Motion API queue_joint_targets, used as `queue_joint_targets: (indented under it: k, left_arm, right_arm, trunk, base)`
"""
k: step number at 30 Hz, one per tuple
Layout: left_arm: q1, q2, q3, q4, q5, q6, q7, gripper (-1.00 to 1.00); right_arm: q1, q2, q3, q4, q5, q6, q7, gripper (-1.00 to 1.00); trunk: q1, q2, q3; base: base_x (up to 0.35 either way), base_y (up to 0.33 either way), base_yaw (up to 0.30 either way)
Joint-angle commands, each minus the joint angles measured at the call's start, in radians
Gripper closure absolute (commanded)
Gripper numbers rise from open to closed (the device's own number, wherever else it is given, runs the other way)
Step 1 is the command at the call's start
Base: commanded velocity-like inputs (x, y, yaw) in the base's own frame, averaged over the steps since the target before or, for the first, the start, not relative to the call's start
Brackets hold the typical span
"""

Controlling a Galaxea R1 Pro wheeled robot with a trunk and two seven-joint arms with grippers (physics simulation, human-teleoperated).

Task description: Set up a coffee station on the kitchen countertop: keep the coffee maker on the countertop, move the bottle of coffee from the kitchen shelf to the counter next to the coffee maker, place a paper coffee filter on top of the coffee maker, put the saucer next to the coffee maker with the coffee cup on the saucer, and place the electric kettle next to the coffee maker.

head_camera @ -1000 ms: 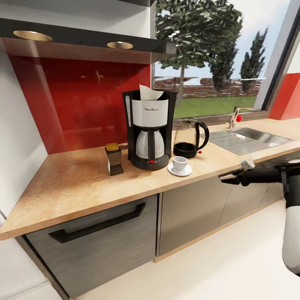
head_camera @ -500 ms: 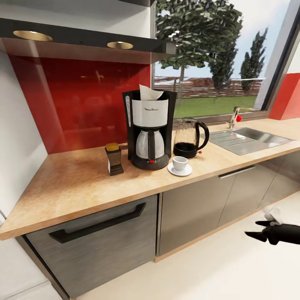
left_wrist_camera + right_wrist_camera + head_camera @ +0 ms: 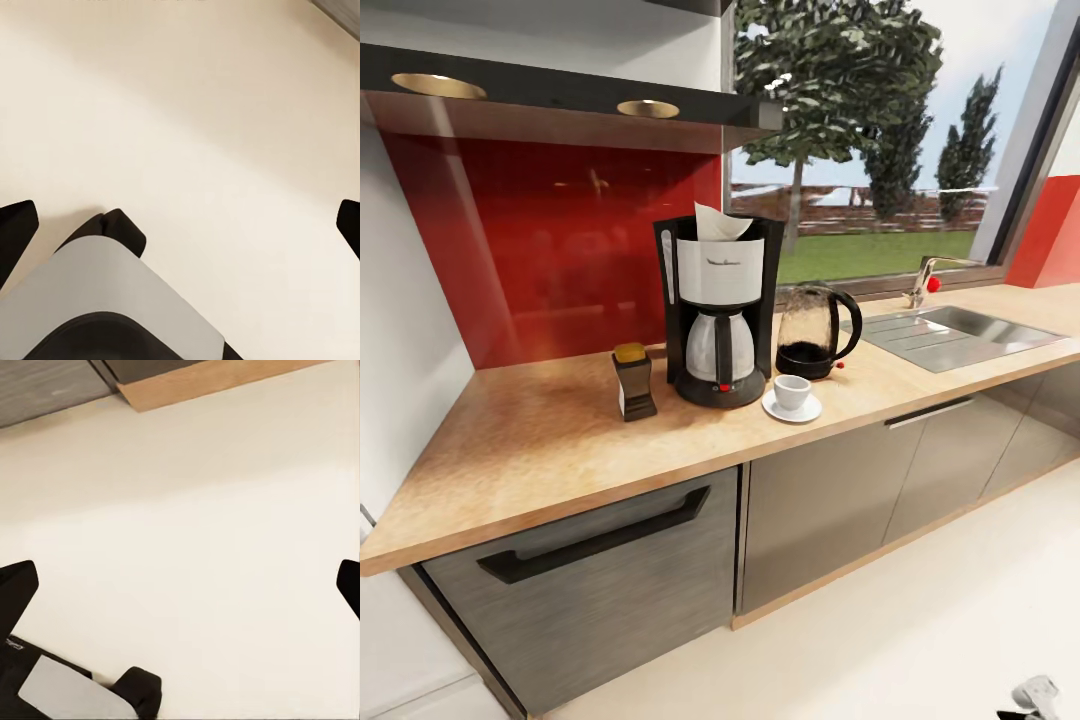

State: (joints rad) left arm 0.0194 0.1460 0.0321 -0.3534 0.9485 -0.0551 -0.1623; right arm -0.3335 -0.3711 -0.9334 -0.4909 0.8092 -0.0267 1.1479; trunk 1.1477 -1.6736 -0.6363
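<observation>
On the kitchen countertop (image 3: 540, 440) stands the coffee maker (image 3: 720, 300), with the white paper coffee filter (image 3: 717, 223) sticking up from its top. The bottle of coffee (image 3: 633, 382) is just left of it. To its right front, the coffee cup (image 3: 792, 390) sits on the saucer (image 3: 792, 409). The electric kettle (image 3: 812, 333) stands behind them, close to the machine. My left gripper (image 3: 182, 225) is open over bare floor. My right gripper (image 3: 182, 585) is open too, low above the floor, far from the counter. A bit of my right arm (image 3: 1036, 697) shows at the lower right corner.
A steel sink (image 3: 960, 333) with a tap (image 3: 925, 280) lies in the counter at the right. Grey cabinet fronts (image 3: 820, 500) and a drawer with a black handle (image 3: 595, 545) run below. The cabinet plinth (image 3: 217, 382) edges the cream floor (image 3: 920, 620).
My right arm has dropped from counter-edge height to the bottom right corner of the head view. The things on the counter have not moved.
</observation>
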Motion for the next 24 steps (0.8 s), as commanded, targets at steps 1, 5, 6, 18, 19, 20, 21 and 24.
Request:
queue_joint_targets:
  k: [1, 5, 6, 18, 19, 20, 21, 24]
  left_arm:
    - [0.001, -0.001, 0.003, -0.001, 0.006, 0.001, -0.005, -1.0]
    - [0.001, -0.001, 0.003, 0.0, 0.006, -0.001, -0.004, -1.0]
    - [0.001, -0.001, 0.003, 0.0, 0.006, -0.001, -0.004, -1.0]
    - [0.001, -0.002, 0.003, -0.001, 0.006, 0.0, -0.003, -1.0]
    - [0.001, -0.002, 0.002, 0.0, 0.006, 0.0, -0.003, -1.0]
    - [0.001, -0.002, 0.002, 0.0, 0.006, 0.0, -0.003, -1.0]
    - [0.001, -0.002, 0.002, 0.0, 0.006, 0.0, -0.003, -1.0]
    - [0.001, -0.002, 0.002, -0.001, 0.006, 0.001, -0.002, -1.0]
  right_arm:
    - [0.013, 0.001, -0.012, 0.079, 0.018, -0.057, -0.076, -1.0]
    - [0.041, 0.002, -0.015, 0.247, 0.11, -0.143, -0.451, -1.0]
    - [0.044, 0.003, -0.015, 0.276, 0.12, -0.149, -0.564, -1.0]
    - [0.051, 0.005, -0.02, 0.348, 0.126, -0.162, -0.878, -1.0]
    - [0.051, 0.007, -0.02, 0.348, 0.125, -0.162, -0.879, -1.0]
    - [0.051, 0.008, -0.02, 0.348, 0.125, -0.162, -0.879, -1.0]
    - [0.051, 0.008, -0.02, 0.348, 0.125, -0.162, -0.879, -1.0]
    - [0.051, 0.008, -0.021, 0.348, 0.125, -0.162, -0.879, -1.0]
  trunk:
    - [0.0, 0.0, -0.001]
    - [0.0, 0.0, -0.001]
    - [0.0, 0.0, -0.001]
    - [0.0, 0.0, -0.001]
    - [0.0, 0.0, -0.001]
    - [0.0, 0.0, -0.001]
    - [0.0, 0.0, -0.001]
    - [0.0, 0.0, -0.001]
  base:
    - [0.0, 0.0, 0.0]
    - [0.0, 0.0, 0.0]
    - [0.0, 0.0, 0.0]
    - [0.0, 0.0, 0.0]
    - [0.0, 0.0, 0.0]
    - [0.0, 0.0, 0.0]
    - [0.0, 0.0, 0.0]
    - [0.021, -0.012, 0.0]
